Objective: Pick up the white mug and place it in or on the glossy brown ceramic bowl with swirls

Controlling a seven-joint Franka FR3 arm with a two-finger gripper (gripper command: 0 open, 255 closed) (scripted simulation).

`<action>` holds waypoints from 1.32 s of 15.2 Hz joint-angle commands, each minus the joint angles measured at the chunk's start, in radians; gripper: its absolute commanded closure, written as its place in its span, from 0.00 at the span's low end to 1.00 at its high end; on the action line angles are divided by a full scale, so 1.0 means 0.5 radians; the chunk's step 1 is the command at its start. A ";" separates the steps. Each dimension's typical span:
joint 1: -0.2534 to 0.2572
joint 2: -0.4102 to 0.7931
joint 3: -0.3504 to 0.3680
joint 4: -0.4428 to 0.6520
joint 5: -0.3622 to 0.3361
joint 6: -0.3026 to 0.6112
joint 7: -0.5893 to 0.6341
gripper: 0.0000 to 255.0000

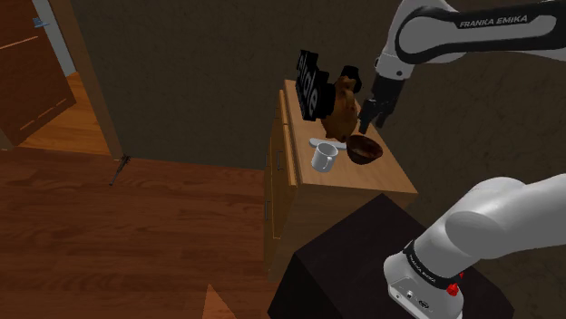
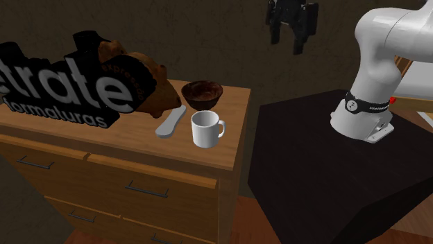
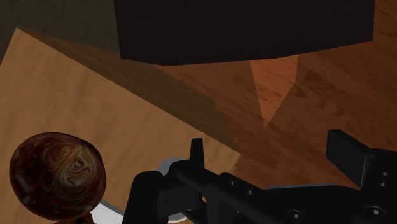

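White mug (image 1: 324, 156) stands upright on the table (image 1: 367, 181), just beside the brown bowl (image 1: 365, 150). In the second exterior view the jaws hang wide and empty, well above both. In the wrist view the bowl lies below. The mug is probably light, rigid, slick and breakable; pinch its wall opposite the handle (image 2: 221, 128).

On the wooden bench (image 1: 363, 181) the white mug (image 1: 324, 155) stands upright just beside the glossy brown bowl (image 1: 365, 150), both before a brown figure (image 1: 342, 109) and a black lettered sign (image 1: 311, 86), with the end effector (image 1: 373, 120) raised clear, nearer the bowl.
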 commanded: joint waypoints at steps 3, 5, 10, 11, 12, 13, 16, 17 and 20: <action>-0.028 0.239 -0.080 -0.015 -0.031 0.266 -0.091 0.00; -0.040 0.380 -0.120 0.010 -0.036 0.386 -0.139 0.00; -0.063 0.757 -0.209 0.123 -0.012 0.658 -0.270 0.00; -0.067 0.836 -0.225 0.154 0.000 0.707 -0.299 0.00; -0.072 0.914 -0.239 0.188 0.014 0.752 -0.329 0.00; -0.077 0.994 -0.252 0.224 0.031 0.796 -0.359 0.00; -0.099 1.234 -0.280 0.349 0.094 0.910 -0.454 0.00; -0.108 1.314 -0.286 0.395 0.118 0.943 -0.486 0.00; -0.147 1.554 -0.289 0.551 0.194 1.025 -0.581 0.00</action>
